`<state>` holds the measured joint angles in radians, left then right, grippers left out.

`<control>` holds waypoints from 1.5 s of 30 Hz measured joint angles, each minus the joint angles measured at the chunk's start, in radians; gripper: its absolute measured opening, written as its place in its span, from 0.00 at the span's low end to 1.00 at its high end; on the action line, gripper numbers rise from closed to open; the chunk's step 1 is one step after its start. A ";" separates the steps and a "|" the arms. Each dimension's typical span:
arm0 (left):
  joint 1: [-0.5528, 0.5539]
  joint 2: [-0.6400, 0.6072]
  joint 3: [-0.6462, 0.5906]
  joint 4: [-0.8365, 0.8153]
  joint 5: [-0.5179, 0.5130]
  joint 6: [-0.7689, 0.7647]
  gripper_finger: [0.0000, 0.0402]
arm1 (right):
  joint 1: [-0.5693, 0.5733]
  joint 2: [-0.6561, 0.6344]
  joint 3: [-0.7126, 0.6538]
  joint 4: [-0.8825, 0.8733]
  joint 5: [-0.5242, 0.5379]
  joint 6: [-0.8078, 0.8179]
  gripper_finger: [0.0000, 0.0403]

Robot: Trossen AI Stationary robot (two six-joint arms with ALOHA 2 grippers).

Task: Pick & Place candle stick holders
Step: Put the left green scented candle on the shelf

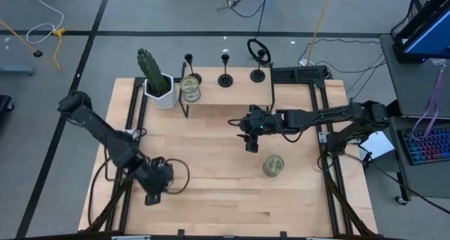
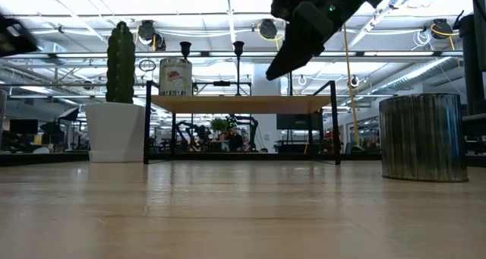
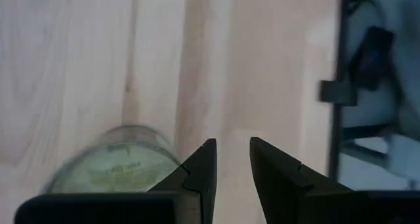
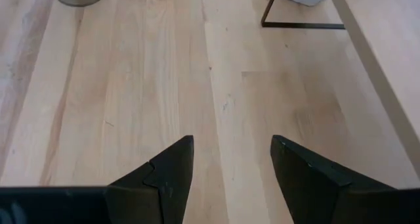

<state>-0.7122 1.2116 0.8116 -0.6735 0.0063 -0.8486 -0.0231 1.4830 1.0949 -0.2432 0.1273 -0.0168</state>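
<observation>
Three black candle stick holders [image 1: 188, 67] [image 1: 225, 72] [image 1: 258, 70] stand on their round bases along the far edge of a low wooden shelf [image 1: 228, 92]. Two of their tops show in the low view [image 2: 184, 49] [image 2: 238, 47]. My right gripper [image 1: 251, 143] hovers open and empty above the table just in front of the shelf; its wrist view [image 4: 233, 152] shows bare wood between the fingers. My left gripper [image 1: 152, 196] is near the table's front left, slightly open and empty [image 3: 233, 161].
A cactus in a white pot [image 1: 156, 81] stands at the shelf's left end. A glass jar [image 1: 190, 89] stands on the shelf. Another jar [image 1: 273, 165] stands on the table, near right of my right gripper. The shelf's black legs [image 4: 302, 24] reach the table.
</observation>
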 joint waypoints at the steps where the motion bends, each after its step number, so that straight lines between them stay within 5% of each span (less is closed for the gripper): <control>1: -0.026 0.014 -0.001 -0.011 -0.024 -0.029 0.24 | 0.000 0.000 -0.008 0.010 -0.001 -0.003 0.49; 9: -0.119 0.044 0.006 -0.045 -0.122 -0.213 0.24 | 0.005 0.000 -0.022 0.085 -0.001 -0.013 0.49; 17: -0.127 0.043 0.086 -0.140 -0.137 -0.217 0.24 | 0.005 0.000 -0.022 0.163 -0.002 -0.055 0.49; 26: -0.130 0.078 0.042 -0.163 -0.138 -0.245 0.24 | 0.005 0.000 -0.022 0.157 -0.002 -0.056 0.49; 30: -0.131 0.122 0.041 -0.167 -0.139 -0.164 0.21 | 0.005 0.000 -0.022 0.157 -0.002 -0.056 0.49; 35: -0.114 0.142 0.041 -0.143 -0.146 -0.055 0.03 | 0.005 0.000 -0.022 0.157 -0.002 -0.049 0.49; 39: -0.087 0.144 0.043 -0.110 -0.211 -0.085 0.02 | 0.005 0.000 -0.022 0.157 -0.002 -0.048 0.49; 45: 0.021 0.145 0.116 0.003 -0.177 0.139 0.01 | 0.005 0.000 -0.022 0.163 -0.002 -0.048 0.49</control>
<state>-0.6915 1.3563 0.9278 -0.6701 -0.1712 -0.7095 -0.0177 1.4826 1.0729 -0.0804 0.1257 -0.0648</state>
